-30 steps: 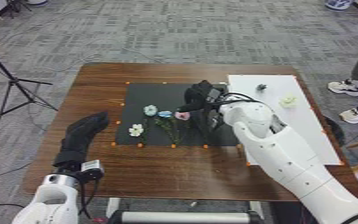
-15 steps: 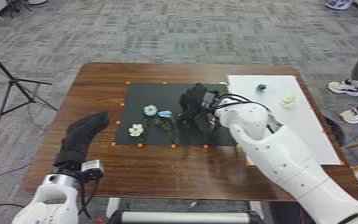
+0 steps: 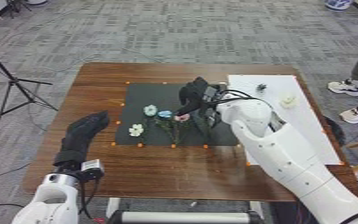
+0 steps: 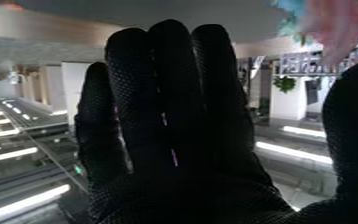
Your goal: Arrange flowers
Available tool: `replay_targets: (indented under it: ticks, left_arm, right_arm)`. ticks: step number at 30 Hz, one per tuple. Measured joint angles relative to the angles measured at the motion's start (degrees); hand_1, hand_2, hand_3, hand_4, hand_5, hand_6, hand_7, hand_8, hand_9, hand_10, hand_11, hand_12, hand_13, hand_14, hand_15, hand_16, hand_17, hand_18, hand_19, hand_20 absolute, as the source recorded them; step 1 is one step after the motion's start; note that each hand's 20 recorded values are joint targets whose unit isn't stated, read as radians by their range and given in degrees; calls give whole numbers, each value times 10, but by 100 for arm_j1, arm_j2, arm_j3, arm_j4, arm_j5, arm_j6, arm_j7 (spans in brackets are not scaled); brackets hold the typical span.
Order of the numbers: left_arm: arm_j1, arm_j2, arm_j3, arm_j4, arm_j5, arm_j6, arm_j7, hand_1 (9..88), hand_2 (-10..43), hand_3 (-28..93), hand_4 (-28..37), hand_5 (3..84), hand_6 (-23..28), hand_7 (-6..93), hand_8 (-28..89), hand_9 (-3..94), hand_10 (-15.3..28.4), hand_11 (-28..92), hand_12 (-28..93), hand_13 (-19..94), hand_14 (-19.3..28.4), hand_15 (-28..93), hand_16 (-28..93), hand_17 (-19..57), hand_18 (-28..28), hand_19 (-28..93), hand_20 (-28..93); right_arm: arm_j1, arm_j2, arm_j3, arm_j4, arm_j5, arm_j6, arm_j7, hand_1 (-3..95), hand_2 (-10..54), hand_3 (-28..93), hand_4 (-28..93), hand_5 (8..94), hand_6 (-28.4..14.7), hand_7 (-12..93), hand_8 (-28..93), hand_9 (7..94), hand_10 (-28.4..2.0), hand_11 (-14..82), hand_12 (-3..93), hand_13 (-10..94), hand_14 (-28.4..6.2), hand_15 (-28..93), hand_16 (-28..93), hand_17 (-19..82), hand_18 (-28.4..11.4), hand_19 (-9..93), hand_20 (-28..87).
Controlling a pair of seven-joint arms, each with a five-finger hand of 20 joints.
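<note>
Flower [image 3: 182,118], pink-headed, thin-stemmed, is lying on the black rectangular mat [image 3: 158,92], just left of my black-gloved right robot hand [image 3: 193,95] and nearer me. Left robot hand [image 3: 86,127] is sitting closer to me. Bloom is pointing away from me, stem running my way. Right fingers [image 4: 171,75] are half curled, gripping nothing.

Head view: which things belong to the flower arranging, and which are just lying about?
The job: right hand, pale blue flower, blue flower, pink flower, white flower, pale yellow flower, small dark piece, black mat, white sheet.

Lying about: black tripod, blue-and-white sneaker.
</note>
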Motion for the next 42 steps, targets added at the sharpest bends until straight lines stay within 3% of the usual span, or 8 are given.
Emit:
replay_targets:
  ticks: [10,25,42]
  left_arm:
    - [-2,-3,-5,3,3,-1,3,257,11,700,-230,458,48,152,-77,442,126,190,104,321,162,145,11,14,118,58,136]
    - [-11,2,-6,4,5,-1,-20,258,9,699,-228,457,48,152,-77,442,125,191,104,320,163,146,11,14,117,57,136]
    - [8,12,-21,4,6,-29,-4,258,7,701,-227,458,48,153,-76,442,126,191,105,320,163,145,11,14,117,56,137]
  right_arm:
    - [-294,-71,44,-26,-387,-153,-240,180,-65,684,-222,624,23,306,-142,658,-139,341,279,551,-152,541,326,209,-231,599,489]
    - [126,41,-166,102,-265,-225,-235,179,-72,685,-224,622,22,303,-143,657,-139,340,278,549,-152,542,326,208,-230,596,490]
    - [466,-50,-97,109,-186,67,-91,182,-67,687,-224,627,21,302,-141,660,-138,342,278,552,-150,544,327,208,-231,596,490]
